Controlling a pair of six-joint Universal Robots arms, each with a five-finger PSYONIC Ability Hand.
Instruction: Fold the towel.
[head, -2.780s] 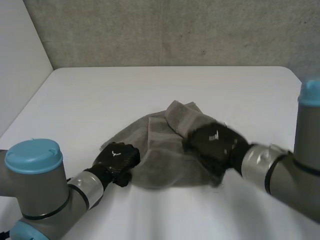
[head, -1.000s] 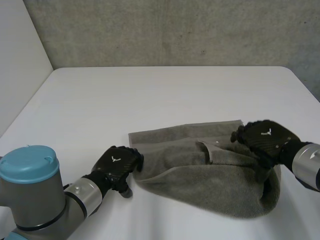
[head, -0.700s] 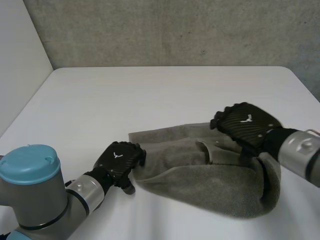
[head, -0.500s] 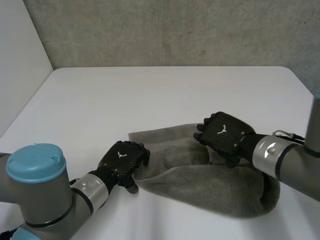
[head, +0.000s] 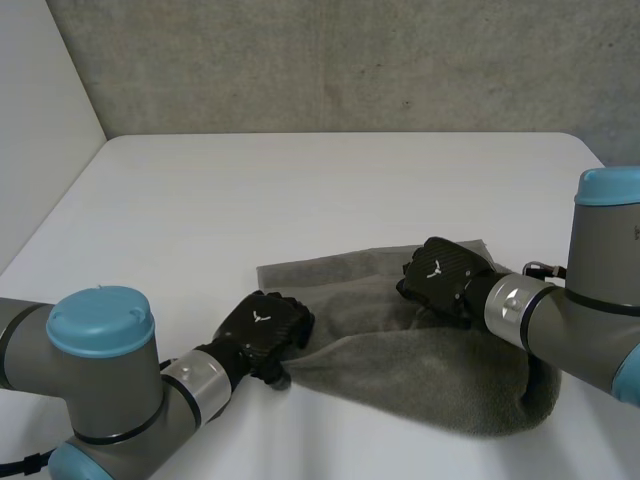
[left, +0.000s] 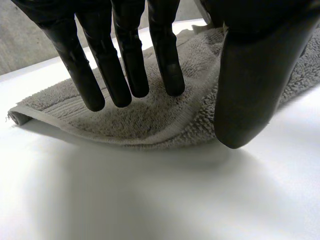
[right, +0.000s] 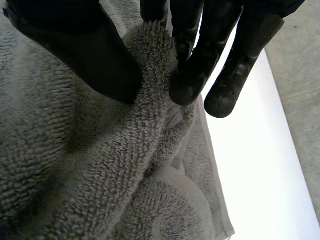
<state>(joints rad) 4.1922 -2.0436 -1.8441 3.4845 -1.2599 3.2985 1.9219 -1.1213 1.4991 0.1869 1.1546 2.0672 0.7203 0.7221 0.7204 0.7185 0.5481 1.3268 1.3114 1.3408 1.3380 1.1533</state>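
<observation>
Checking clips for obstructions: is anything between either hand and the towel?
Nothing visible does. The left hand sits directly at the near left end of the towel, and the right hand pinches a ridge of it between thumb and fingers.

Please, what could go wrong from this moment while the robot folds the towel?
1. The right hand pinches only a thin ridge of the towel between its thumb and fingers; a pull might slide the cloth free.
2. The towel is bunched, with a thick roll along its near side, so a fold made now would probably come out uneven.
</observation>
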